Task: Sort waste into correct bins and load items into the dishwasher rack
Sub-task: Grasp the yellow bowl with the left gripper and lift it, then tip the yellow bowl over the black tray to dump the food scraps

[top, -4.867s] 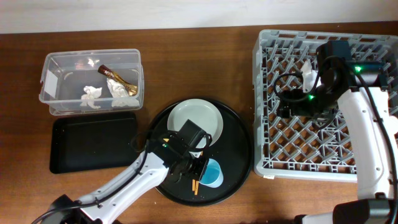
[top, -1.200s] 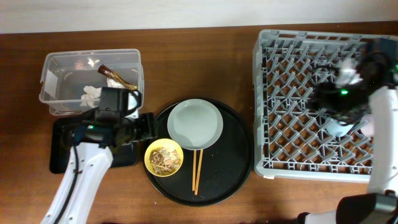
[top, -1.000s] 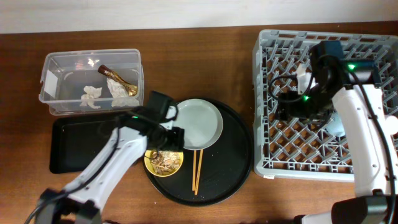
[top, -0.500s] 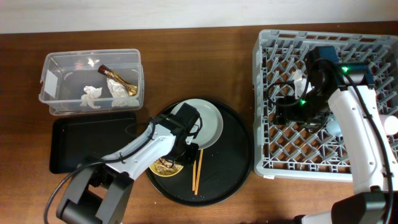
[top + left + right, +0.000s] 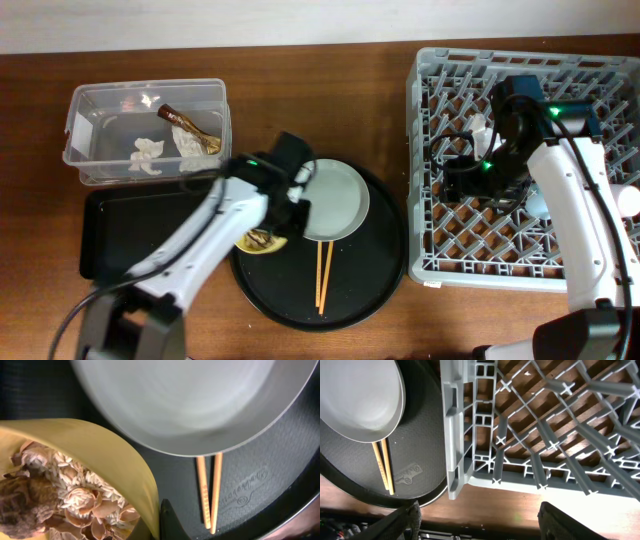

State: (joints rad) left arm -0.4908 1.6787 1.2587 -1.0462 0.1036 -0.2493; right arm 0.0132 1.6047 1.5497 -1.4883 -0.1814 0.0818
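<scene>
Left pincer [image 5: 274, 218] clamped on the small yellow bowl [image 5: 90, 445] at its rim.
The bowl, holding tan food scraps [image 5: 75, 505], was held just above the round black tray [image 5: 260, 475] beside the plate [image 5: 175, 400], which overlapped the chopsticks [image 5: 210, 490]. The right pincer [image 5: 487, 522] hung wide open and empty over the dishwasher rack [image 5: 545, 435].

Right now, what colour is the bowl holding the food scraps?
The bowl is yellow, clearest in the left wrist view.

Small yellow bowl [image 5: 100, 455] of tan scraps [image 5: 75, 497] is held at the grey-green plate's [image 5: 185, 400] eight o'clock; chopsticks [image 5: 210, 490] poke out at six.
</scene>
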